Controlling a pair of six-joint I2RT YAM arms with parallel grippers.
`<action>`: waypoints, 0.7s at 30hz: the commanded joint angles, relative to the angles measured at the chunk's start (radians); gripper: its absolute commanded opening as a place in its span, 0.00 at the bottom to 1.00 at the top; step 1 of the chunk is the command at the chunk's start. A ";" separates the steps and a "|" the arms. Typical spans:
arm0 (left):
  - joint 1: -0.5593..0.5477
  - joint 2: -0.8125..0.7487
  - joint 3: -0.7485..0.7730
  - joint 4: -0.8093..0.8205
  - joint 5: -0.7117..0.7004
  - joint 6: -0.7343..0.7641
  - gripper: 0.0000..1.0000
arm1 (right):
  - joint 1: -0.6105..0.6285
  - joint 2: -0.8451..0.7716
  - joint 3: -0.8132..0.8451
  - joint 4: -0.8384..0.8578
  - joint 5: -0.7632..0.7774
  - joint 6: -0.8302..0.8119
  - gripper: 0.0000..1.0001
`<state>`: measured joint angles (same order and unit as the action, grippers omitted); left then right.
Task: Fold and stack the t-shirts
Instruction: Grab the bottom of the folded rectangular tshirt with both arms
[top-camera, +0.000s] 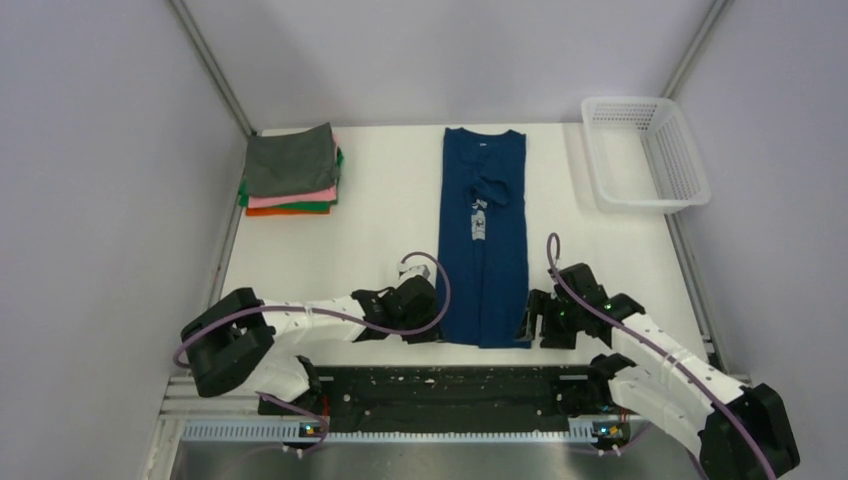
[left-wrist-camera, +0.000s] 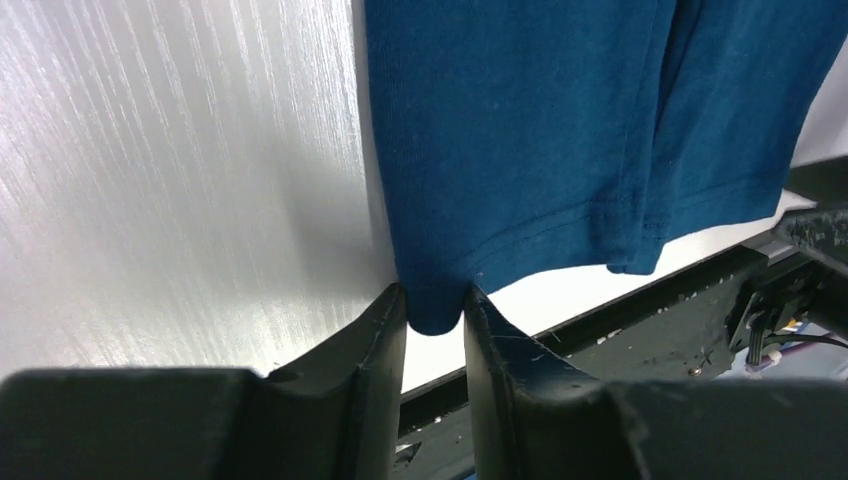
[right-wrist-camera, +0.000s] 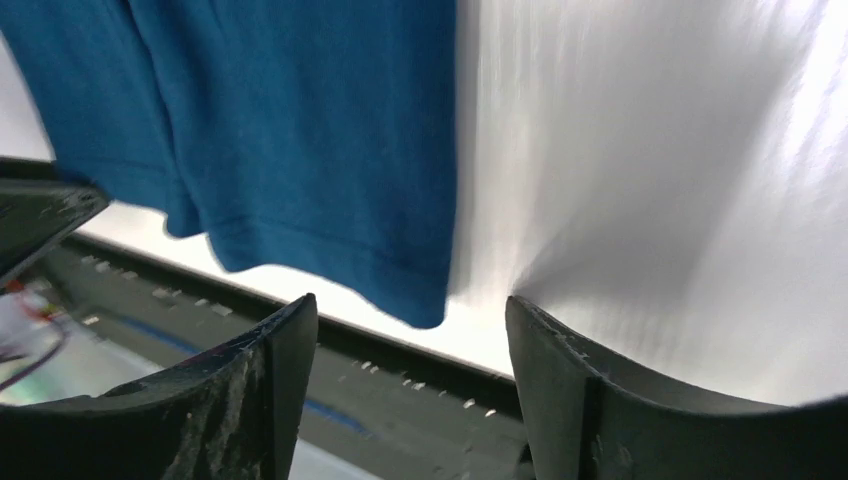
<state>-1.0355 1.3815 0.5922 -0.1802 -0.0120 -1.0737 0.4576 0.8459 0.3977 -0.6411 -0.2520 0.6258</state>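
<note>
Between the fingertips of the left gripper (left-wrist-camera: 435, 300), the near left hem corner of the blue t-shirt (left-wrist-camera: 520, 130) is pinched. The right gripper (right-wrist-camera: 410, 312) is held agape around the near right corner, no cloth being touched. The shirt is laid lengthwise, folded narrow, down the middle of the table (top-camera: 380, 230), with its hem at the near edge. Folded t-shirts (top-camera: 292, 172) are stacked at the far left corner, and a white basket (top-camera: 683, 165) is set at the far right corner.

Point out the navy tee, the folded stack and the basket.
navy tee (top-camera: 490, 275), top view, mid body.
folded stack (top-camera: 290, 160), top view, grey top shirt.
basket (top-camera: 686, 160), top view, right wall.
</note>
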 joint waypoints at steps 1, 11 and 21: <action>0.003 0.037 0.017 -0.011 -0.016 0.007 0.30 | 0.012 0.002 -0.056 0.033 -0.040 0.070 0.65; 0.004 0.036 -0.006 -0.009 -0.017 -0.009 0.00 | 0.012 0.073 -0.107 0.125 -0.091 0.062 0.08; -0.016 -0.140 -0.131 -0.065 0.165 0.003 0.00 | 0.043 -0.191 -0.106 -0.117 -0.207 0.112 0.00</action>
<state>-1.0393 1.3098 0.5102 -0.1753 0.0551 -1.0779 0.4736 0.7696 0.3058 -0.6388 -0.3794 0.6971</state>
